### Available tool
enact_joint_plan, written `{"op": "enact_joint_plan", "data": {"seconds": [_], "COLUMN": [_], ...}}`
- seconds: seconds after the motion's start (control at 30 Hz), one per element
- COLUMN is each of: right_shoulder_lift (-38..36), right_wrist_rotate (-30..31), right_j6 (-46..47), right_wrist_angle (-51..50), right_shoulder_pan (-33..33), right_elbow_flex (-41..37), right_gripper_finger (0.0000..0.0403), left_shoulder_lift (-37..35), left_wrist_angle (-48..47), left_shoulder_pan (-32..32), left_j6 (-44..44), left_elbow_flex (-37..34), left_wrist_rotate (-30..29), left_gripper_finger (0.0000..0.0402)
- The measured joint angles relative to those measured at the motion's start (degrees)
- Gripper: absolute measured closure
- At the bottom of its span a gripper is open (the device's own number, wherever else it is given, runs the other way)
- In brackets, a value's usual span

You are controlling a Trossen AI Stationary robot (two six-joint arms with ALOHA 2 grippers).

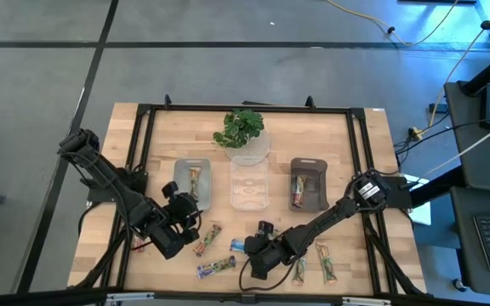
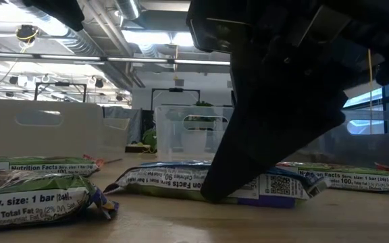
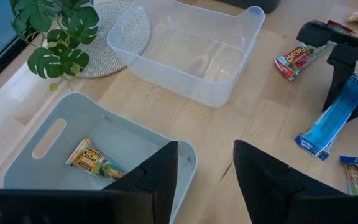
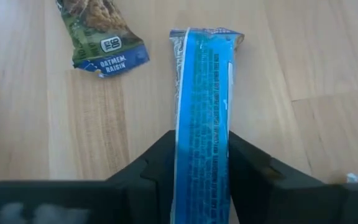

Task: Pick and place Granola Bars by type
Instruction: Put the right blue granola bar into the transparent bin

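Observation:
My right gripper (image 1: 249,248) is near the table's front middle, shut on a blue bar (image 4: 201,99), which also shows in the left wrist view (image 3: 331,118). My left gripper (image 3: 207,174) is open and empty above the near rim of the pale grey-blue bin (image 3: 61,124). A green-brown bar (image 3: 95,163) lies flat in that bin. More bars lie flat on the table: a red-green one (image 1: 207,240), a blue-green one (image 1: 217,266) and two green ones (image 1: 300,270) (image 1: 326,262). My right gripper pinches the blue bar's two long edges (image 4: 180,146) between its two fingers. The fingers lie along the bar and come slanting down from the table's right. The bar points away from the fingers toward its far end (image 4: 207,34). I cannot tell whether it is clear of the table.
Three bins stand in a row mid-table: the grey-blue one (image 1: 192,181), a clear one (image 1: 249,185) and a dark grey one (image 1: 310,183) with bars inside. A potted plant (image 1: 241,127) on a round mat stands behind them. A black frame (image 1: 143,110) borders the table.

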Motion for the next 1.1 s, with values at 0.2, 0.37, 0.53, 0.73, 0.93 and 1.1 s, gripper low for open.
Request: {"op": "enact_joint_plan", "data": {"seconds": [0.2,0.37,0.53,0.73,0.93,1.1], "right_shoulder_lift": [-1.4,-6.2,-12.7,-19.6,-20.1,-16.3], "right_wrist_rotate": [-2.1,-3.0,-1.5,5.3,6.9,4.7], "right_j6": [0.0,0.0,5.0,9.2,16.9,18.6], "right_wrist_angle": [-1.7,-8.3,-10.9,-12.7,-17.0,-17.5], "right_shoulder_pan": [0.0,-0.5,-3.5,-8.7,-16.0,-21.0], "right_elbow_flex": [-0.1,-0.3,-0.2,-0.2,-0.1,-0.2], "right_gripper_finger": [0.0284,0.0284,0.0284,0.0284,0.0284,0.0284], "left_shoulder_lift": [0.0,0.0,0.0,0.0,0.0,0.0], "left_wrist_angle": [0.0,0.1,0.4,0.8,1.2,1.8], "left_shoulder_pan": [0.0,0.0,0.0,0.0,0.0,0.1], "left_j6": [0.0,0.0,-0.1,0.0,-0.1,-0.1], "left_elbow_flex": [0.0,0.0,0.0,0.0,0.0,0.0], "left_wrist_rotate": [0.0,0.0,0.1,1.3,1.0,0.9], "left_gripper_finger": [0.0254,0.0252,0.0254,0.0252,0.0252,0.0253]}}
